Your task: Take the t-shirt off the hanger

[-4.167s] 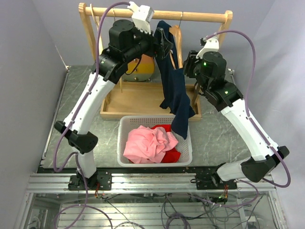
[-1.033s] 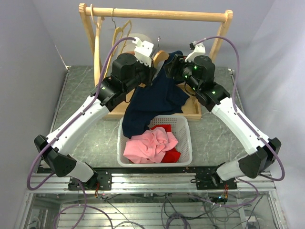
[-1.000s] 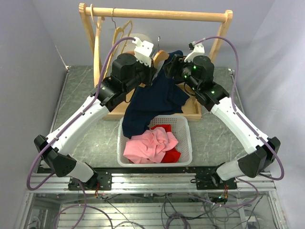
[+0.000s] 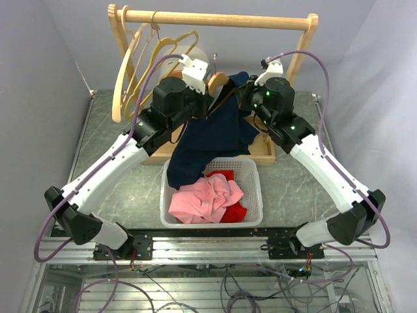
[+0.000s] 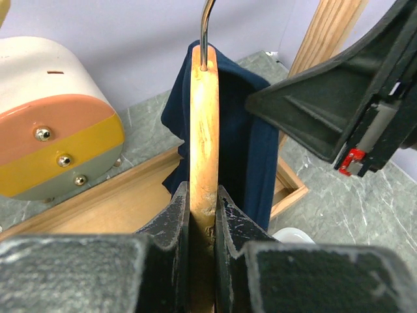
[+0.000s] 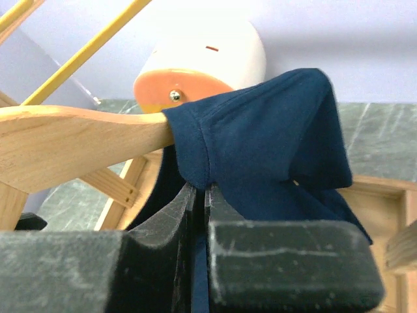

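A navy t-shirt hangs from a wooden hanger held low in front of the rack, its lower end trailing into the basket. My left gripper is shut on the hanger, just below the metal hook, and the t-shirt drapes over the hanger's far arm. My right gripper is shut on a fold of the t-shirt where the cloth wraps the hanger's end. From above, the left gripper and right gripper face each other across the hanger.
A white basket with pink and red clothes sits near the front. Behind stands the wooden rack on its tray base, with empty hangers tilted on the rail. A white, orange and yellow round object stands behind the tray.
My right gripper has closed on the t-shirt's fold at the hanger's end. The empty hangers on the rail have swung out to the left. The hanger and t-shirt have shifted only slightly.
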Available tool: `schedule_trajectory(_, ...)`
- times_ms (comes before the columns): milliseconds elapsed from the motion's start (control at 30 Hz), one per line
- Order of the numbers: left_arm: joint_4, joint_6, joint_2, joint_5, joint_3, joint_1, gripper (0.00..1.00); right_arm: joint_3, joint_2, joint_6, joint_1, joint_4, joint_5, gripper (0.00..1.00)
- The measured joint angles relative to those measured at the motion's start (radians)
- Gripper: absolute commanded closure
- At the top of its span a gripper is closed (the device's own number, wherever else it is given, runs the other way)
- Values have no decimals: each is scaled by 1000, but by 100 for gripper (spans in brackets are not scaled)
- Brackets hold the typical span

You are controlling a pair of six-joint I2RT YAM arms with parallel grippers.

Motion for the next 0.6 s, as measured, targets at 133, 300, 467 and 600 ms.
schedule_trajectory(133,-1,1,-17,6,-4,-1,93,9,-24,-29,1,-20,68,100)
schedule_trajectory(300,-42,26,-69,61,-18,-1,93,126,18,-92,0,-100,216,100)
schedule_trajectory(467,-122,75,-151,147,-13,-1,93,250,66,-143,-25,-139,317,100)
schedule_trajectory(600,-164,104,-188,193,1,-2,93,293,87,-135,-65,-175,317,100)
